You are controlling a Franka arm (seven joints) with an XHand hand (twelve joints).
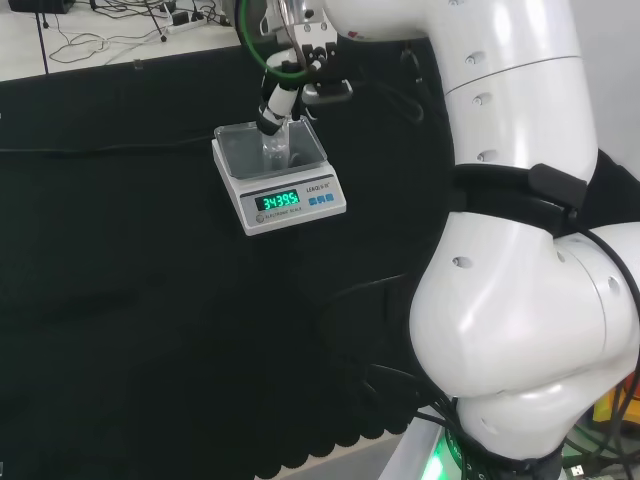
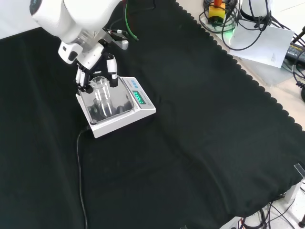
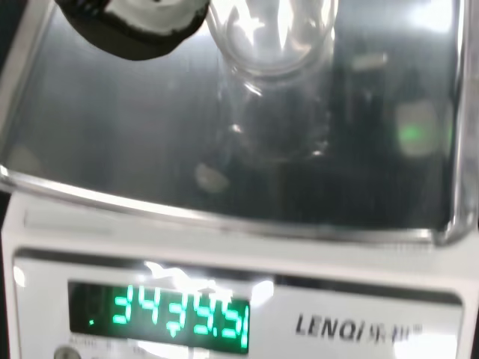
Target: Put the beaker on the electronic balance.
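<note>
A clear glass beaker [image 1: 276,150] stands upright on the steel pan of the white electronic balance [image 1: 322,181], whose green display is lit. The hand [image 1: 277,104] reaches down onto it from above. In the front view the hand [image 2: 90,64] has its black and white fingers [image 2: 112,72] curled on both sides of the rim of the beaker [image 2: 101,93], over the balance [image 2: 144,110]. In the wrist view the beaker [image 3: 273,97] rests on the pan of the balance [image 3: 90,149], with a fingertip [image 3: 135,22] close beside its rim.
The balance's black cable [image 2: 79,162] trails over the black cloth toward the front in the front view. Cables and a red button box [image 2: 217,10] lie beyond the cloth's scalloped edge. The arm's white links [image 1: 520,250] stand at the head view's right.
</note>
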